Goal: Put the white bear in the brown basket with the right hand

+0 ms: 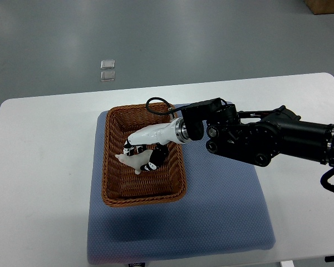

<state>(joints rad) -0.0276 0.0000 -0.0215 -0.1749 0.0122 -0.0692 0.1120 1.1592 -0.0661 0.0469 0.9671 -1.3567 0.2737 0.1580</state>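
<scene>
Top view shows the right hand [147, 149], white-shelled with black fingers, reaching from the right into the brown woven wicker basket [112, 167] and curled around the small white plush bear [131, 160]. That bear lies between its fingers and thumb, low over the basket floor.
</scene>
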